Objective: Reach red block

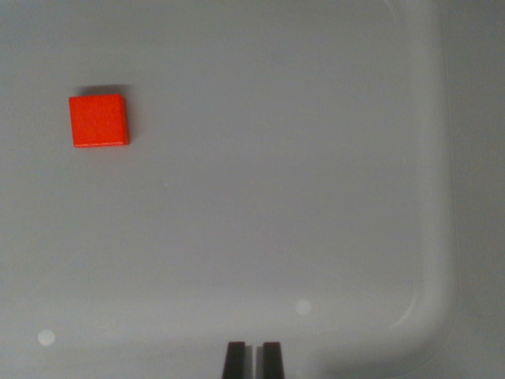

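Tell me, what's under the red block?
The red block lies flat on the pale grey tray, with a thin shadow along its top edge. The tray directly beneath it is covered, so anything there stays hidden.

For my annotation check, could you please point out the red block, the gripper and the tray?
red block (99, 121), wrist view, top face centre.
gripper (253, 359), wrist view, between fingertips.
tray (438, 260), wrist view, rounded rim.

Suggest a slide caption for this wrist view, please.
Red block lies upper left in white tray; tool nearly closed below.
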You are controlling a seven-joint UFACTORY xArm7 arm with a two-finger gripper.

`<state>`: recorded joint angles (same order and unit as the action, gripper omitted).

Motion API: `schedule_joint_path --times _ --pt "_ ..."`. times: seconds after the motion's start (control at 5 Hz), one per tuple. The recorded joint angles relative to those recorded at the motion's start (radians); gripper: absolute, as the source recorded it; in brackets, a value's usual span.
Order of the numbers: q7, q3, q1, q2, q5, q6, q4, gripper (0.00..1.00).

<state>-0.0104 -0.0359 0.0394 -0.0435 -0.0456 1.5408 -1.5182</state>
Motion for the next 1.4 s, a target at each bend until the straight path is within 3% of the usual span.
schedule_joint_path --times 0.6,0.8,1.0,1.2,1.4 --pt "0.002 0.002 -0.0022 -0.012 0.0005 -0.017 0.004 0.0" --pt "0.004 0.005 -0.0051 -0.028 0.0011 -0.039 0.008 0.0" --pt "0.004 0.005 -0.0051 -0.028 0.0011 -0.039 0.008 0.0" --pt "0.008 0.008 -0.0088 -0.048 0.002 -0.067 0.014 0.0" --pt "0.008 0.008 -0.0088 -0.048 0.002 -0.067 0.014 0.0"
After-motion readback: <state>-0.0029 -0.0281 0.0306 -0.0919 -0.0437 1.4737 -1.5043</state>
